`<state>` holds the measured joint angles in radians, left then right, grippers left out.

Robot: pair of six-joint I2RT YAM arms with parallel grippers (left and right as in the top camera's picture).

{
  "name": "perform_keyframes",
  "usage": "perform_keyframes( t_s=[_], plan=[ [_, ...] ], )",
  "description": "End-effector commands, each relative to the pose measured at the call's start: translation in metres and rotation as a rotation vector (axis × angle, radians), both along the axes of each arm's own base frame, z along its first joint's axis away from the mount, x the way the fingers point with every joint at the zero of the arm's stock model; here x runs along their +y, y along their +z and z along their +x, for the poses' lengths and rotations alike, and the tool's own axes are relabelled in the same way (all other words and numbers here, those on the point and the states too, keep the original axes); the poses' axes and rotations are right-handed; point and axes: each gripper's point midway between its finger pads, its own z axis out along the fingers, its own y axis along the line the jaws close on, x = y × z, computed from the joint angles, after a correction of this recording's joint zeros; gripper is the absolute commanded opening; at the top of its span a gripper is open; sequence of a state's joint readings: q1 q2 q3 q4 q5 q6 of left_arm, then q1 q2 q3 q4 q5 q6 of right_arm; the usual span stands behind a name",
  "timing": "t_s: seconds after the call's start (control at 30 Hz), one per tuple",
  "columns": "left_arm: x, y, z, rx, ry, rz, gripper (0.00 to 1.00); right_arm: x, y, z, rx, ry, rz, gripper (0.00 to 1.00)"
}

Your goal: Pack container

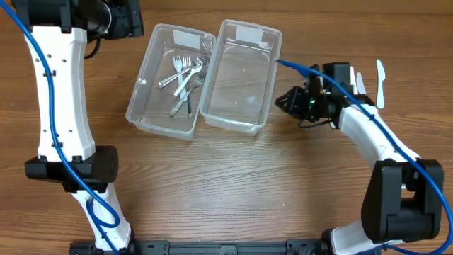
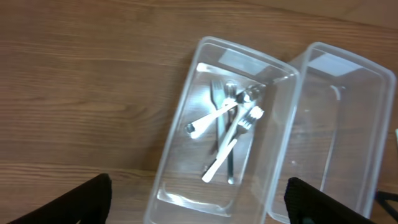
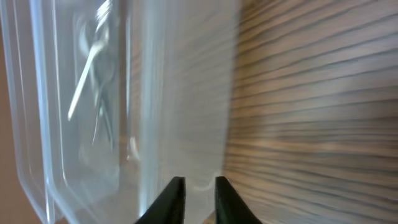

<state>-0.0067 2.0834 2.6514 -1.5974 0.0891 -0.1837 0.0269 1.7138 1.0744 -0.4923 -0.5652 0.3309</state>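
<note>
Forks lie in the left container; the right container sits empty. Right hand, nearly closed on nothing, hangs beside it; left hand gapes wide. Next, probably: fetch the white knives.

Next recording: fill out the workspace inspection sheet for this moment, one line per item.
Surface: wood-grain table.
Job's things: two clear containers side by side. The left container holds forks; the right container looks empty. White cutlery lies on the table by the right arm.
Clutter: nothing seen.
Grippers: left claw is open above the containers. Right claw is nearly shut beside the right container, with nothing seen held.
Cables: blue cables run along both arms.
Surroundings: dark rail at the front edge.
</note>
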Motion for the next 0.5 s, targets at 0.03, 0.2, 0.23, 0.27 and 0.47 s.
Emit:
perform_keyframes(
  t_s=[0.03, 0.2, 0.23, 0.27, 0.47],
  plan=[
    [0.016, 0.003, -0.002, -0.009, 0.038, 0.079, 0.91, -0.043, 0.075, 0.03, -0.195, -0.097, -0.019, 0.33],
    [0.047, -0.015, 0.006, 0.036, 0.109, 0.215, 0.87, -0.043, 0.095, 0.028, -0.209, -0.074, -0.017, 0.34],
    [0.053, -0.029, 0.009, 0.074, 0.118, 0.218, 0.87, -0.043, 0.095, 0.027, -0.205, -0.07, -0.021, 0.34],
    [0.058, -0.041, 0.011, 0.109, 0.123, 0.213, 0.87, -0.043, 0.093, 0.025, -0.195, -0.072, -0.023, 0.33],
    [0.072, -0.139, 0.005, 0.422, 0.085, 0.176, 0.69, -0.049, 0.082, 0.016, -0.131, -0.093, -0.061, 0.34]
  ],
)
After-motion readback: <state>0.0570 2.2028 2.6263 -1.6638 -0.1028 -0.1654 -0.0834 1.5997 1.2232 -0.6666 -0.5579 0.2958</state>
